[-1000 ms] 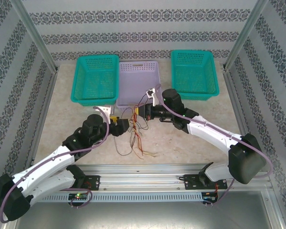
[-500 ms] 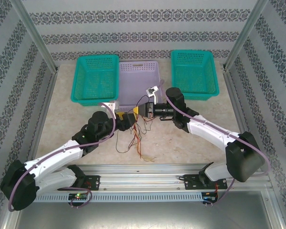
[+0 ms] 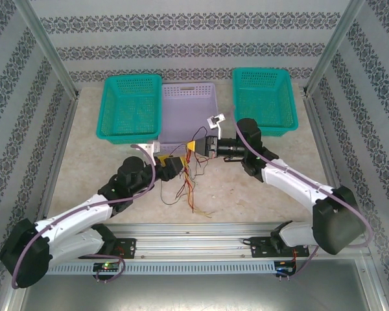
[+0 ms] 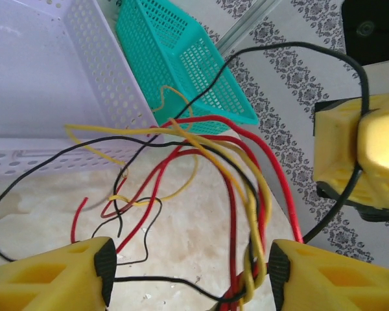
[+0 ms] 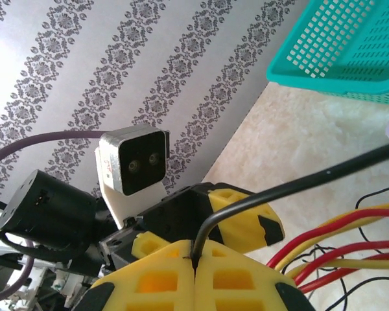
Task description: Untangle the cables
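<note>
The cables [image 3: 187, 183] are a loose tangle of thin red, yellow and black wires, hanging between the two grippers and trailing onto the table. My left gripper [image 3: 170, 166] is open around the tangle. In the left wrist view its fingers [image 4: 189, 269] straddle a red-and-yellow bunch [image 4: 253, 214] that runs close to the right-hand pad [image 4: 279, 272], and a black wire crosses the gap. My right gripper [image 3: 193, 148] is shut on a black cable [image 5: 298, 181], pinched at its tips [image 5: 194, 256] and held off the table.
A purple basket [image 3: 188, 113] stands just behind the grippers, with a teal basket [image 3: 131, 107] to its left and another [image 3: 264, 100] to its right. The aluminium rail [image 3: 201, 230] runs along the near edge. The two grippers are very close together.
The left gripper has pushed forward into the tangle. The right arm has risen a little, its jaws still clamped on the black cable. The wire ends on the table have shifted slightly.
</note>
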Motion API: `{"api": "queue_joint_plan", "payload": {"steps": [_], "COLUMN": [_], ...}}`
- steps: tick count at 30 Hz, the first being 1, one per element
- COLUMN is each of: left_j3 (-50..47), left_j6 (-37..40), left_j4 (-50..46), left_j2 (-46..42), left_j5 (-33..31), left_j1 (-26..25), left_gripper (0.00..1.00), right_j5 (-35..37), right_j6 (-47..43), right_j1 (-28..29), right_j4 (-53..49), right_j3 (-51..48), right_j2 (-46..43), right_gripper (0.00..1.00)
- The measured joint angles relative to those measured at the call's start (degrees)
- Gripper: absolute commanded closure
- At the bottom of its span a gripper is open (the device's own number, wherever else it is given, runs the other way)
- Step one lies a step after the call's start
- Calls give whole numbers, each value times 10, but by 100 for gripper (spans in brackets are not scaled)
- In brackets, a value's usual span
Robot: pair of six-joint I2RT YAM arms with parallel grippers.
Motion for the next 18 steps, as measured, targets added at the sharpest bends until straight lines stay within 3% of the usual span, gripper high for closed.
{"api": "queue_joint_plan", "payload": {"steps": [2, 8, 18], "left_j3": [-1, -1, 45], "left_j6": [-2, 3, 5], "left_j4": [1, 11, 67], "left_j2": [-5, 19, 234], "left_j5": [-2, -24, -5], "left_j1": [0, 14, 65], "left_gripper": [28, 27, 28], "right_j5": [13, 52, 62], "right_j6": [-12, -11, -13], "right_j1": [-7, -71, -86], "right_j4": [-24, -37, -55], "right_j3": [0, -37, -63], "right_j2": [-15, -61, -151], "right_gripper": [100, 100, 100]}}
